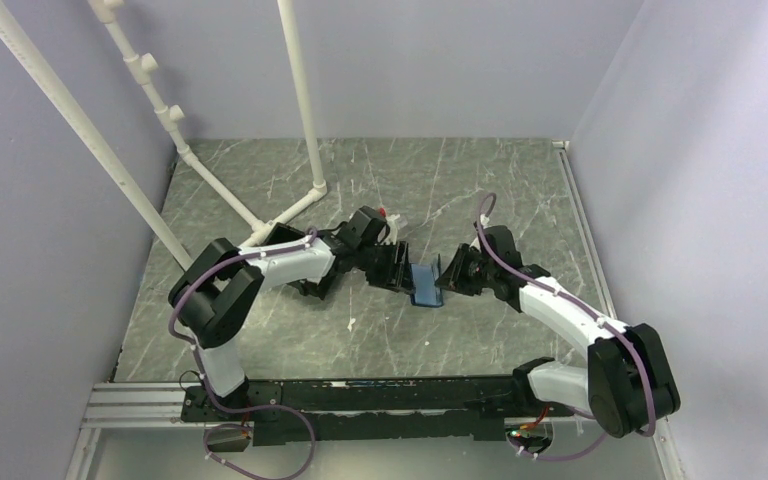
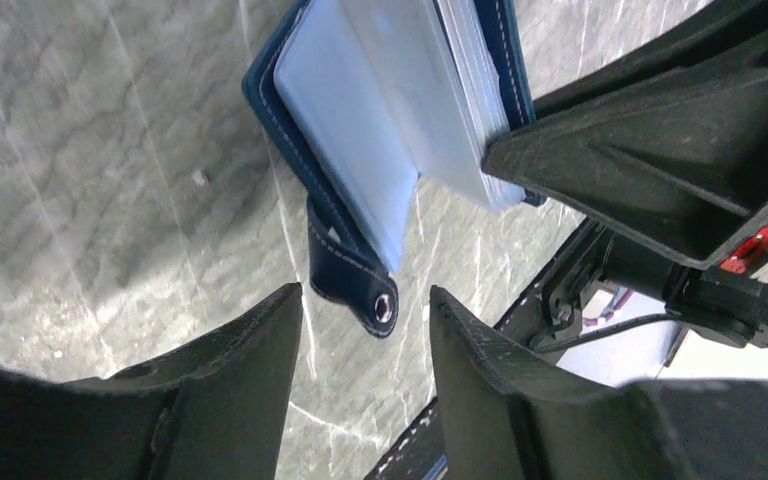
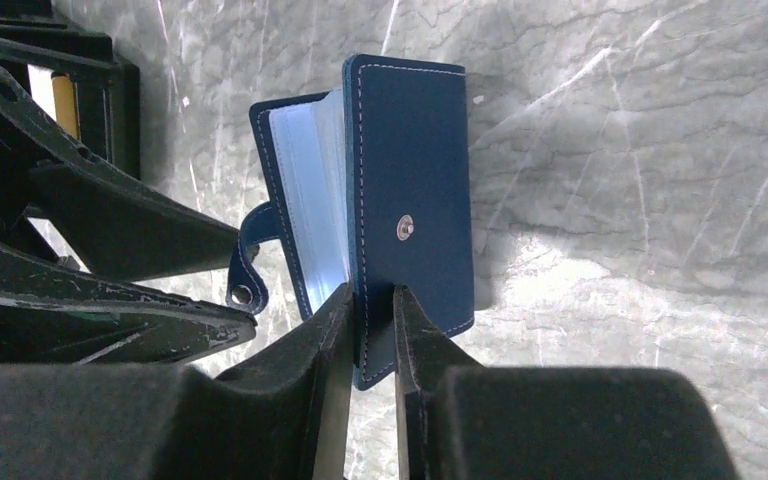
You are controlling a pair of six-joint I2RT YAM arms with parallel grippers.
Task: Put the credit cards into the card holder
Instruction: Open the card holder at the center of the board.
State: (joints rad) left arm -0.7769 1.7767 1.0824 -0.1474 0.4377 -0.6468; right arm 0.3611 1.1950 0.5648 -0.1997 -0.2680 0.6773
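Observation:
The card holder (image 1: 426,283) is a navy wallet standing half open on the marble table between the two arms. In the right wrist view my right gripper (image 3: 371,292) is shut on the lower edge of the card holder's (image 3: 415,200) front cover. Pale blue sleeves (image 2: 360,150) fan out inside it. Its snap tab (image 2: 355,280) hangs just ahead of my left gripper (image 2: 365,291), which is open and holds nothing. No credit cards can be clearly made out. A thin orange strip (image 3: 63,105) shows behind the left gripper's fingers (image 3: 140,225), and I cannot tell what it is.
A black bin (image 1: 285,240) lies under the left arm. A white pipe frame (image 1: 300,200) stands at the back left. Lavender walls close in the table on three sides. A metal rail (image 1: 360,395) carrying the arm bases runs along the near edge.

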